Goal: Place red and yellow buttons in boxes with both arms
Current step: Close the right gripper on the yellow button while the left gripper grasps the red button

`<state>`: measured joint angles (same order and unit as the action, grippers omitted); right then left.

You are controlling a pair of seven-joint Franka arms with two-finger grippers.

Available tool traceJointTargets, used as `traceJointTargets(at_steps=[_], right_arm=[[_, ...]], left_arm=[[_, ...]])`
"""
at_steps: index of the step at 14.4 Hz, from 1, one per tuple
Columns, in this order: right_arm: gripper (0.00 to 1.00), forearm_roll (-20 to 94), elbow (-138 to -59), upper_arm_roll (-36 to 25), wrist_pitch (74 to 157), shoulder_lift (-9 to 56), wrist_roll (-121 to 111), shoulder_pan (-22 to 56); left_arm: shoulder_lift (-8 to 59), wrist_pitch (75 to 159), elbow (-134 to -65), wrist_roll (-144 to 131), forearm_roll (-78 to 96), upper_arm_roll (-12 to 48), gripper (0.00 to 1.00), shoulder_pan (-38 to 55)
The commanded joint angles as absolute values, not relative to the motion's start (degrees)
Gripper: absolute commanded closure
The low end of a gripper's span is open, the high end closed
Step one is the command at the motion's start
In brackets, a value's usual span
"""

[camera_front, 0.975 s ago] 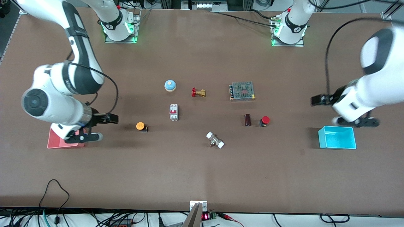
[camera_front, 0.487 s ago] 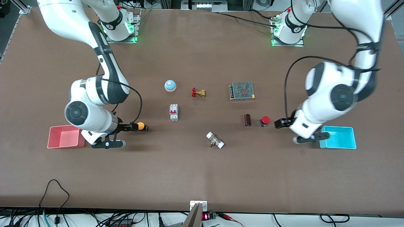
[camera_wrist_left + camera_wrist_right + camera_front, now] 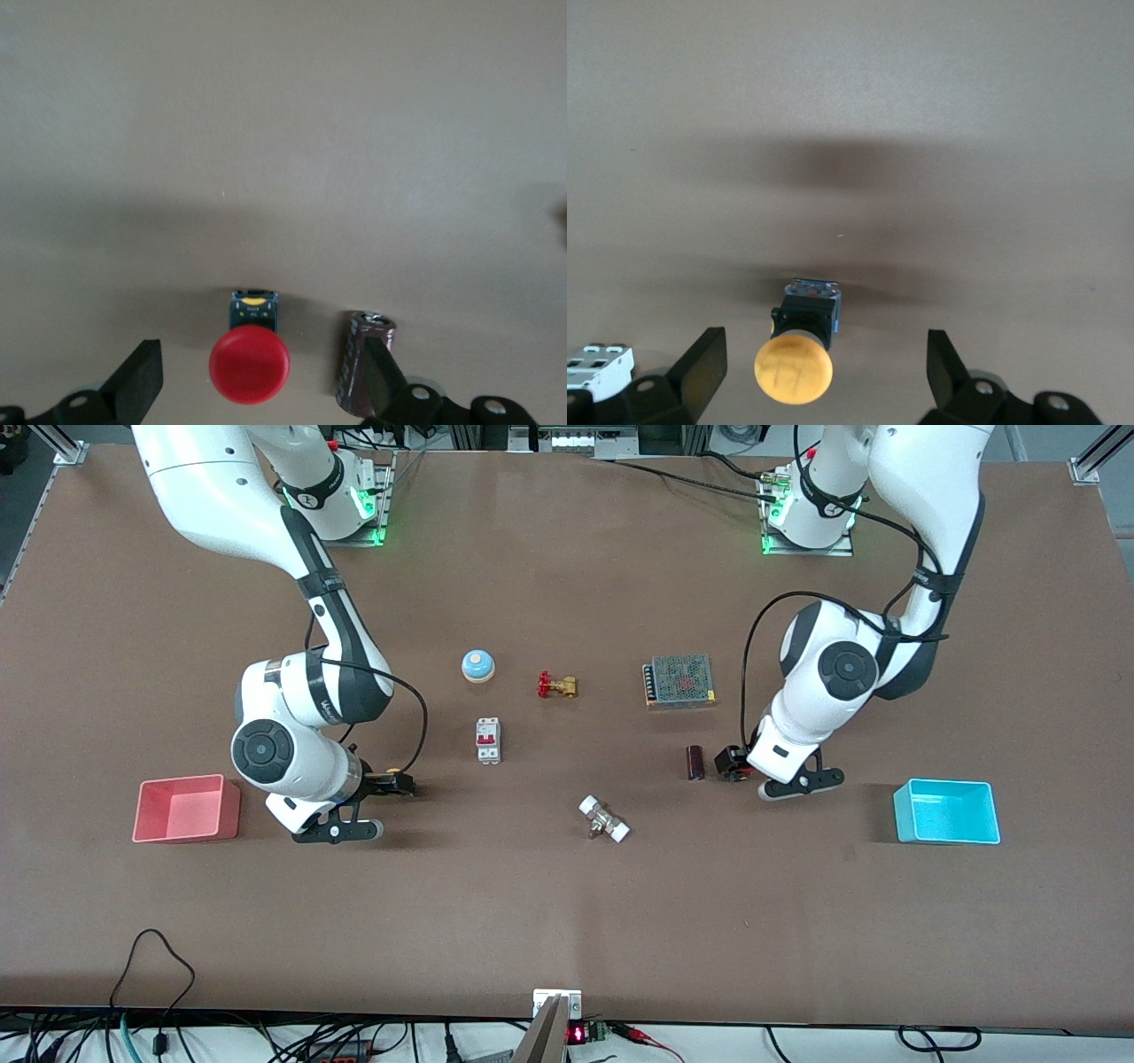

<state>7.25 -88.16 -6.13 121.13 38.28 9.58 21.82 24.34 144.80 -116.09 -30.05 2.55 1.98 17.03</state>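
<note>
Red button (image 3: 249,364) now below pincer fingers (image 3: 139,381)

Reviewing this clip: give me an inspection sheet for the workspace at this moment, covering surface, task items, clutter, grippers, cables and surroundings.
Surface: brown table, no spills seen.
Job's things: red button and yellow button both on the table; pink bin at the right arm's end, cyan bin at the left arm's end, neither holding a button.
Clutter: blue bell, brass valve, breaker, power supply, white fitting, dark capacitor beside the red button.
Grippers: left gripper open above the red button; right gripper open above the yellow button.
Cables: loose leads at the table edge nearest the camera.
Surroundings: arm mounts and metal frame parts around the table's edges.
</note>
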Motion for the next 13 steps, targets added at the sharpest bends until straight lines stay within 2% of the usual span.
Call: traceJointTargets(at_steps=[1, 9, 10, 11, 13], right_arm=[[0.00, 8.61, -87.71, -6.50, 122.69, 39.81, 10.37, 23.11], [0.00, 8.53, -88.50, -6.50, 123.49, 42.19, 10.28, 24.35], [0.00, 8.53, -88.51, -6.50, 123.49, 42.54, 10.28, 24.35], [0.00, 8.53, -88.51, -6.50, 123.49, 42.54, 10.28, 24.17], [0.02, 8.53, -88.77, -6.50, 122.96, 42.63, 10.28, 24.17]], left_arm=[[25.74, 147.04, -117.42, -30.76, 1.94, 1.06, 0.00, 18.37], [29.61, 150.38, -116.72, -30.94, 1.06, 0.79, 0.00, 18.46], [29.88, 150.38, -116.02, -30.94, 1.05, 0.79, 0.04, 18.46], [30.23, 150.38, -115.93, -31.02, 1.05, 0.79, 0.13, 18.46], [30.32, 150.29, -115.84, -32.42, 1.05, 0.88, 0.48, 18.46]])
